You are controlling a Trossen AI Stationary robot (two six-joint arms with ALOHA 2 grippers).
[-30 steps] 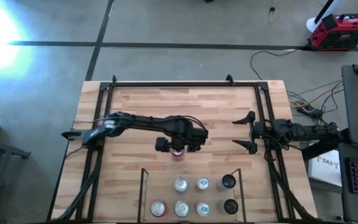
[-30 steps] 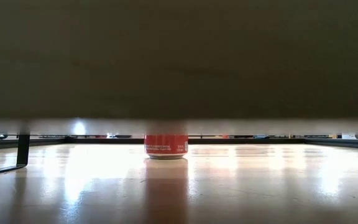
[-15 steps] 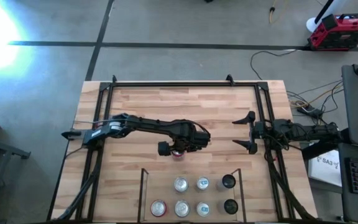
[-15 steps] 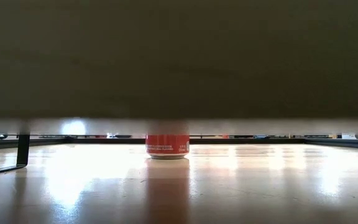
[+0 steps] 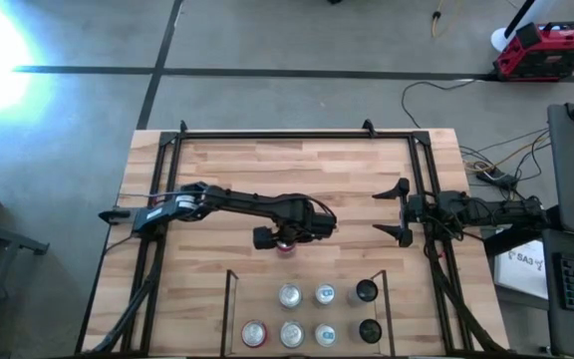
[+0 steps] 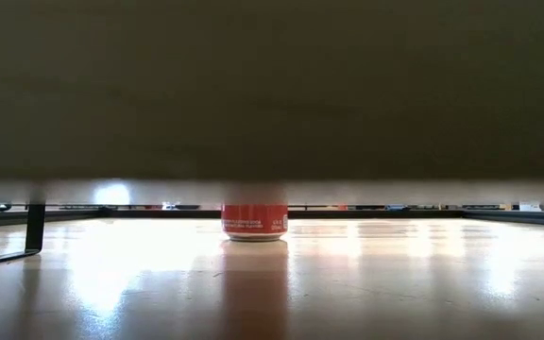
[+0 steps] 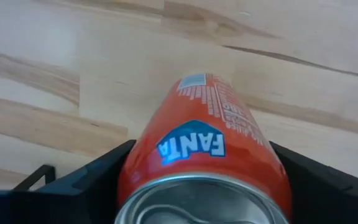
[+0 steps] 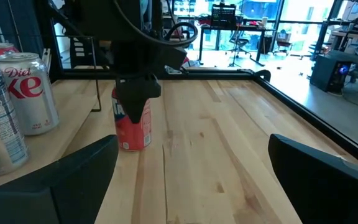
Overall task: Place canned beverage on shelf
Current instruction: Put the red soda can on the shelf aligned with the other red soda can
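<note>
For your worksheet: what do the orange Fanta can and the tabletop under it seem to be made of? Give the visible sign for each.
The Fanta can, held between the left gripper fingers, looks like thin metal, probably aluminium: a bare silvery rim and lid above a glossy orange printed wall. The tabletop looks like jointed wood strips with a smooth sealed finish: grain lines and plank seams show, and it reflects light in the low view.

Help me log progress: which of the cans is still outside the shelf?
The orange Fanta can, standing upright on the open table between the left gripper's fingers. The seven other cans stand inside the shelf, between its black side rails.
</note>
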